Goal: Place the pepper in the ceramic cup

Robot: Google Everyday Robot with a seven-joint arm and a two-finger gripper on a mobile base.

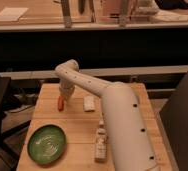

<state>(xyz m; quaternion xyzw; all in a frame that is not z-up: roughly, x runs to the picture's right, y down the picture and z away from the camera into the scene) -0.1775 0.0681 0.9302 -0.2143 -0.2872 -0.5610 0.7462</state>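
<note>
Pepper (61, 103), small and red-orange, stands upright near the wooden table's (82, 127) left edge, just below the open gripper (62, 97); open tabletop lies around it.

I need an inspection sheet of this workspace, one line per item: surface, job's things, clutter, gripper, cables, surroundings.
Surface: wooden table, light top.
Job's things: pepper, red-orange, upright below the arm's end at the table's far left part. Ceramic cup: nothing seen.
Clutter: green plate near left; white block mid-table; clear bottle lying near the front, beside the arm.
Gripper: gripper directly above the pepper, at its top end.
Cables: nothing seen.
Surroundings: counter behind; dark object at left.
</note>
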